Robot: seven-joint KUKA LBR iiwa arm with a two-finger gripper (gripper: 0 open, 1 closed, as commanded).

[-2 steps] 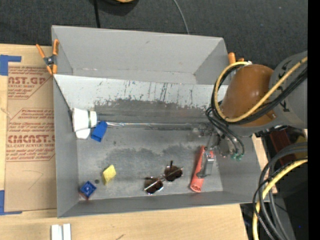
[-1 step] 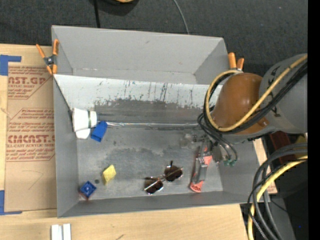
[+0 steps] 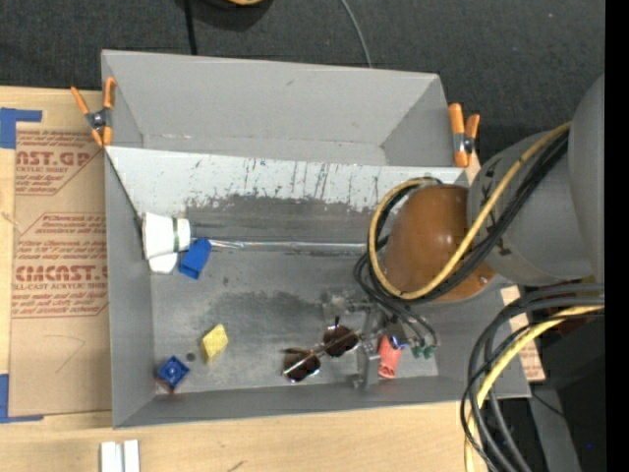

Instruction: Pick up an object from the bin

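My gripper (image 3: pixel 354 340) is low in the bin's front right part, its two metal fingers standing apart, one toward the back (image 3: pixel 340 309) and one toward the front (image 3: pixel 366 372). A pair of sunglasses with brown lenses (image 3: pixel 316 354) lies on the floor there. Its right end reaches in between the fingers and its left lens sticks out to the left. The fingers are not closed on it. A small pink piece (image 3: pixel 390 359) sits just right of the front finger; I cannot tell whether it is loose or belongs to the wrist.
A yellow block (image 3: pixel 214 342) and a small blue block (image 3: pixel 173 373) lie at the front left. A white cup-like thing (image 3: pixel 162 240) rests against the left wall, with a larger blue block (image 3: pixel 195 259) just right of it. The arm's orange cover and cables hang over the right side.
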